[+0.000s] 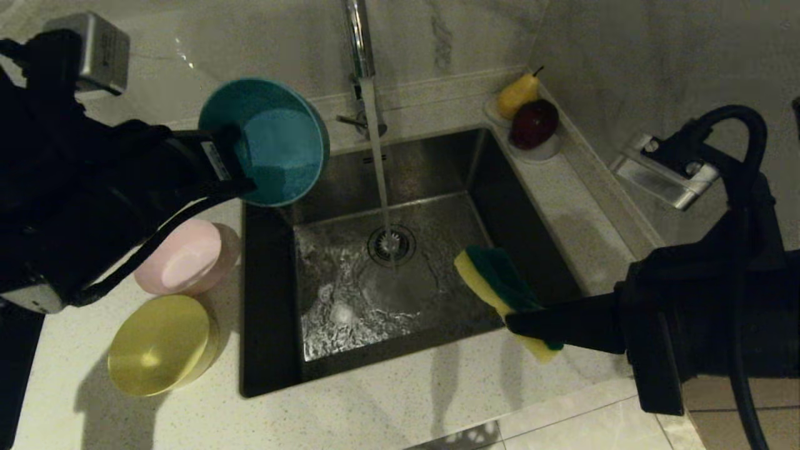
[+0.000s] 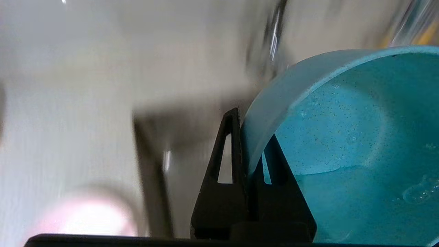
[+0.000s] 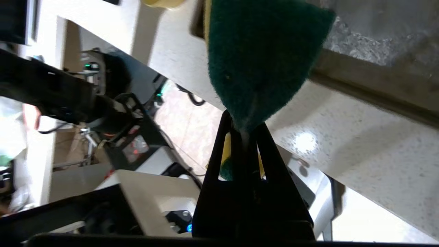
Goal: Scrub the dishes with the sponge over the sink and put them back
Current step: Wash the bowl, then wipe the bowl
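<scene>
Left gripper (image 1: pixel 240 172) is clamping the rim of the light blue bowl (image 1: pixel 275 147), holding it tilted on edge above the back left corner of the sink (image 1: pixel 269 300), its open side turned toward the running water. In the left wrist view the two fingers (image 2: pixel 228 154) are pinching the bowl's wall (image 2: pixel 274 103) between them, one outside and one inside.

Right gripper (image 1: pixel 522 322) is reaching in from the right, jaws closed tight on the sponge (image 1: pixel 497 290), which is hanging over the front right part of the basin, green scouring face up and yellow foam beneath. The right wrist view shows the green layer (image 3: pixel 260 55) squeezed between the fingertips.

Water is falling from the faucet (image 1: pixel 359 37) in a thin stream (image 1: pixel 380 169) onto the drain strainer (image 1: pixel 391 245), pooling over the basin floor.

The pink bowl (image 1: pixel 184 257) and yellow bowl (image 1: pixel 159 345) are sitting on the countertop (image 1: pixel 387 406) left of the sink, pink behind, yellow in front, just beside each other. A pear (image 1: pixel 517 94) and a dark red apple (image 1: pixel 534 123) are sitting on small dishes at the back right corner.
</scene>
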### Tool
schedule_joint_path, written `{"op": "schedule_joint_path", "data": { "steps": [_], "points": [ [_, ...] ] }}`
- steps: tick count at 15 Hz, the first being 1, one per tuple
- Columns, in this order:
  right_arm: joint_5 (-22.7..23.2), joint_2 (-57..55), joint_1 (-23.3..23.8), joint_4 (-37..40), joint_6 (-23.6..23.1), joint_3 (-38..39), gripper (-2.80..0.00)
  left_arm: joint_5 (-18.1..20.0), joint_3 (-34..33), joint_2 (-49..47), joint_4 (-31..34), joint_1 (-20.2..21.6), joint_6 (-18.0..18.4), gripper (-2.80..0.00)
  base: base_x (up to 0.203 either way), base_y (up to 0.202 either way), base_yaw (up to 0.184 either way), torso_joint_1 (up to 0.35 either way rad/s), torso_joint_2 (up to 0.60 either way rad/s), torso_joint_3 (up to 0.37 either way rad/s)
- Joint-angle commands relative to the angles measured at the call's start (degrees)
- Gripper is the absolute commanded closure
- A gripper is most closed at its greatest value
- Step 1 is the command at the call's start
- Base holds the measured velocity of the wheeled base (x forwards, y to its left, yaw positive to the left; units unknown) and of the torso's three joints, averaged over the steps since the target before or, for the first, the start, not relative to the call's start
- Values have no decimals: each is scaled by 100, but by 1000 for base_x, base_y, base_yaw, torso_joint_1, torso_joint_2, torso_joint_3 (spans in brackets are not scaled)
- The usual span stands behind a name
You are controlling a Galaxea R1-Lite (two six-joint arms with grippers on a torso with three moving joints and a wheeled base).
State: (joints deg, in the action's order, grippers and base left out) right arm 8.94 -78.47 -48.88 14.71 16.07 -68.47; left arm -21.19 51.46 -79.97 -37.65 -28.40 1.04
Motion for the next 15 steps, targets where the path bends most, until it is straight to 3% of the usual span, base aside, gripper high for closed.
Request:
{"op": "schedule_joint_path", "data": {
  "steps": [1,3,5,9,12,15],
  "points": [
    [154,-85,-41,141,15,-403,0,-5,436,183,1729,-149,-399,0,0,0,0,0,0,0],
    [286,-116,-126,295,21,-714,0,22,782,232,2527,-354,-527,0,0,0,0,0,0,0],
    [354,-193,-188,556,22,-1047,0,-52,1057,191,2894,-792,-528,0,0,0,0,0,0,0],
    [396,-533,-309,1376,339,-1978,0,-523,1121,-121,2900,-1292,-402,0,0,0,0,0,0,0],
    [450,-937,-347,1778,858,-2698,0,-899,1074,-550,2274,-1627,-311,0,0,0,0,0,0,0],
    [795,-1288,-350,1969,1320,-3195,0,-1290,1011,-846,1240,-1850,190,0,0,0,0,0,0,0]
  ]
}}
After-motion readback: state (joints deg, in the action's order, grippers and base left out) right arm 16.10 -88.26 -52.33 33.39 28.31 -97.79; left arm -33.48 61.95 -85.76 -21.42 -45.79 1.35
